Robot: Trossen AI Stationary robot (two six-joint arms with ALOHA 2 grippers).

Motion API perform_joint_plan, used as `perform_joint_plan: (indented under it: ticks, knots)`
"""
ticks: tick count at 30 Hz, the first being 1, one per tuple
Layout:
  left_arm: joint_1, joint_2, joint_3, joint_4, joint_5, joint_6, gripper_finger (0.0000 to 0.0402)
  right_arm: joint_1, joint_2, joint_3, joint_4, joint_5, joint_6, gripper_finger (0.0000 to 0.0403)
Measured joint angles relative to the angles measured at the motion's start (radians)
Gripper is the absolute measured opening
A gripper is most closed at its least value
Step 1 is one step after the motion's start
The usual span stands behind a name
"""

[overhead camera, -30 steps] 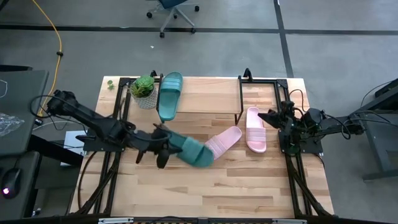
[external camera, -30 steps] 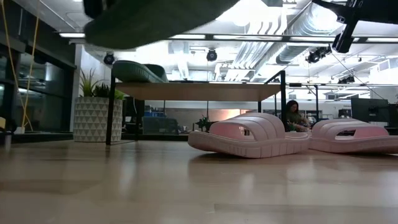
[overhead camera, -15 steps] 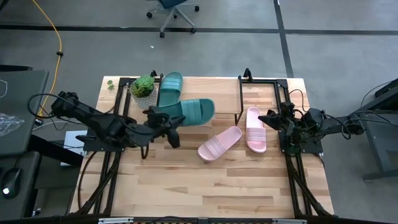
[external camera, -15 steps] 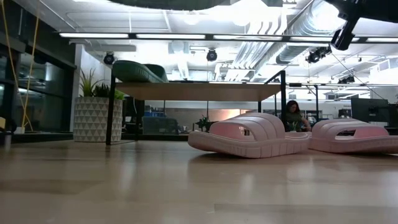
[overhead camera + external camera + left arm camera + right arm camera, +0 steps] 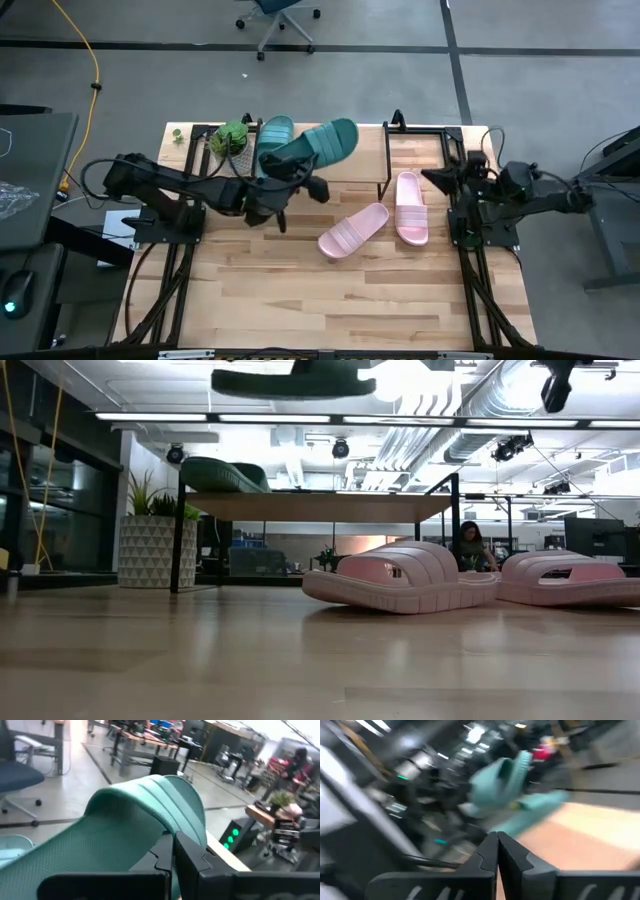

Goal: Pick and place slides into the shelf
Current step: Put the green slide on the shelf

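- High view: we see the left claw (image 5: 297, 183) clenched on a teal slide (image 5: 312, 143), carried above the shelf (image 5: 350, 166).
- Another teal slide (image 5: 272, 152) lies on its plank.
- Two pink slides (image 5: 352, 231) wait mid-tabletop.
- Right claw (image 5: 440, 180) clenched empty, right edge.
- Next, we judge: lower, level, release.

two teal slides (image 5: 318, 141) (image 5: 272, 145), two pink slides (image 5: 353, 231) (image 5: 410, 207), one shelf (image 5: 362, 158), one potted plant (image 5: 230, 144)

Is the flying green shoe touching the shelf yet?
Apart. In the low view the held green slide hangs high above the shelf, with clear space between them.
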Motion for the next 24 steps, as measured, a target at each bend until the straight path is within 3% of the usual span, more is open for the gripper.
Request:
perform_joint_plan:
  ticks: [7, 14, 17, 24]
  knots:
    - [0.032, 0.052, 0.0, 0.033, -0.063, -0.101, 0.0, 0.0, 0.197, 0.291, -0.286, 0.088, -0.086, 0.0]
    - [0.039, 0.088, 0.0, 0.092, -0.173, -0.103, 0.0, -0.002, 0.368, 0.446, -0.448, 0.182, -0.137, 0.0]
    - [0.04, 0.104, 0.001, 0.139, -0.235, -0.086, 0.0, -0.014, 0.403, 0.46, -0.458, 0.155, -0.137, 0.0]
    - [0.086, 0.156, 0.005, 0.236, -0.23, -0.044, 0.0, -0.055, 0.422, 0.459, -0.447, 0.039, -0.113, 0.0]
